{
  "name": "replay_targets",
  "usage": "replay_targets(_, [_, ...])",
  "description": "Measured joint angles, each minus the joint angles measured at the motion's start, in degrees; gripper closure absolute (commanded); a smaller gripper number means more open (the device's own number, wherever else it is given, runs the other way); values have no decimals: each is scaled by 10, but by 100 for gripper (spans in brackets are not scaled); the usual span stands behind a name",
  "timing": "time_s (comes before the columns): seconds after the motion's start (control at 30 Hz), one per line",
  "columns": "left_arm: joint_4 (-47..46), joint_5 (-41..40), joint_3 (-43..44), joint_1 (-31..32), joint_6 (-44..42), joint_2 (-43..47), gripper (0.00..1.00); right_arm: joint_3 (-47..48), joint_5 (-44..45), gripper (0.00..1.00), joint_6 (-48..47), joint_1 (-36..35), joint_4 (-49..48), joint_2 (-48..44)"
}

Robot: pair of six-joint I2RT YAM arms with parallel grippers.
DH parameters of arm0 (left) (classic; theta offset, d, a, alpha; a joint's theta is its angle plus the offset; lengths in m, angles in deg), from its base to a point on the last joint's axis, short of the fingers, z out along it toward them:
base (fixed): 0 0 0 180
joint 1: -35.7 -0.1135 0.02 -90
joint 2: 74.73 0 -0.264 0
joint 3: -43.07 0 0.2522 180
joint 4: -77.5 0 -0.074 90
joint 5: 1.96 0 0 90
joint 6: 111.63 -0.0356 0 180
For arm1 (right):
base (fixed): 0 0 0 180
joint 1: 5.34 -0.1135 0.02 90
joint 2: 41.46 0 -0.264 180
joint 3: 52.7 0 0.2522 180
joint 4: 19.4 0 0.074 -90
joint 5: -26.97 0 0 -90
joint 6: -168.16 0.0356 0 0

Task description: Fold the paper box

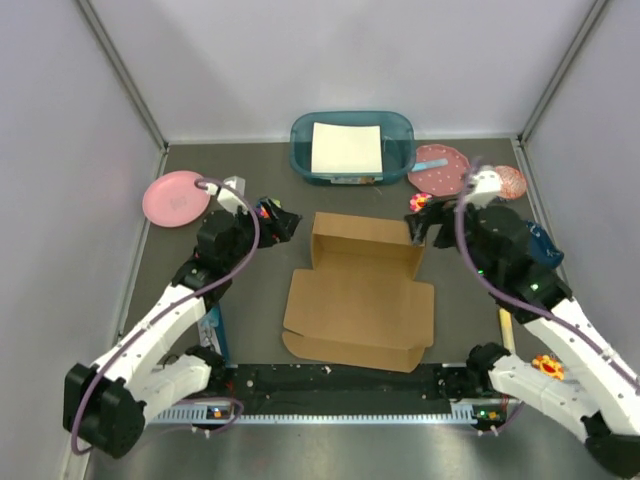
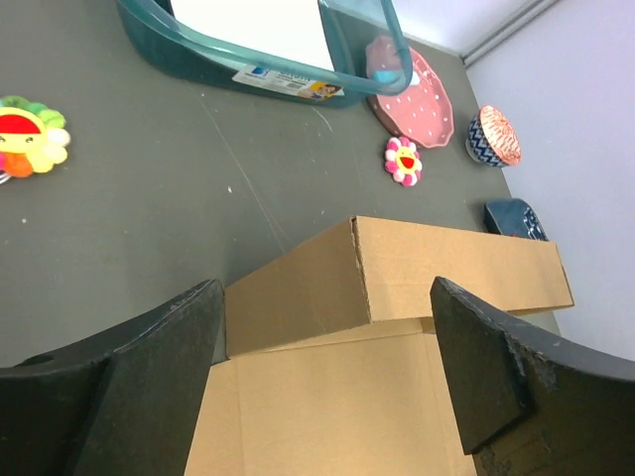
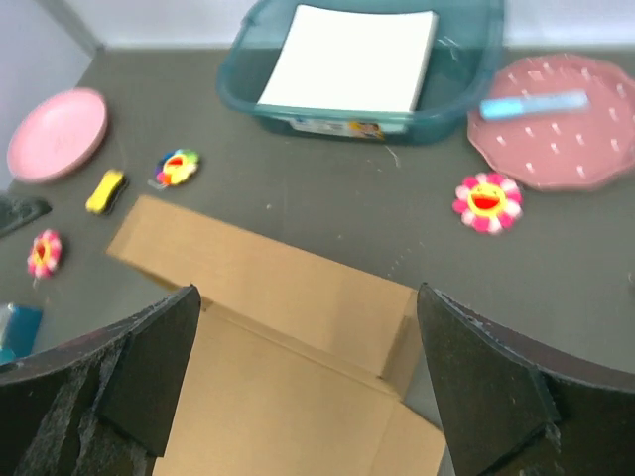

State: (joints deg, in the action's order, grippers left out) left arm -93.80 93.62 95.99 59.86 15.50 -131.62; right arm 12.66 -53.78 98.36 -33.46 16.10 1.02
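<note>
At the far left corner of the paper box (image 1: 360, 300), the left pincer (image 1: 280, 222) hangs with its fingers wide apart and nothing between them. At the box's far right corner, the right pincer (image 1: 418, 226) is spread the same way and holds nothing.

The box lies in the middle of the tabletop (image 1: 270, 175). Its far wall stands upright and the rest lies flat toward the arms. The tabletop around the box is dark grey and matte, with faint pale scratches.

Beyond the box a teal bin (image 1: 300, 150) holds a white sheet (image 1: 346, 147). A pink plate (image 1: 177, 198) lies to the box's far left and a speckled pink plate (image 1: 438, 168) to its far right. Near that one lies a small flower-shaped piece (image 2: 403, 160).

On the near side of the box a black rail (image 1: 340, 378) runs along the tabletop's edge. Pale walls (image 1: 340, 60) close in behind the box and to either side.
</note>
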Motion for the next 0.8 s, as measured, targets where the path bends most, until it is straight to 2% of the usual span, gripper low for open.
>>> replay_targets(0.17, [33,-37,-11,0,-11,65,10,113,186,10,-150,-243,20,139])
replay_targets(0.3, [41,-78,-74,0,-11,161,10,129,321,9,-280,-356,18,242])
replay_targets(0.5, [96,-133,-124,0,-10,248,9,73,437,9,-450,-429,-29,291])
replay_targets(0.8, [134,-192,-130,0,3,295,9,40,488,11,-562,-436,-120,364])
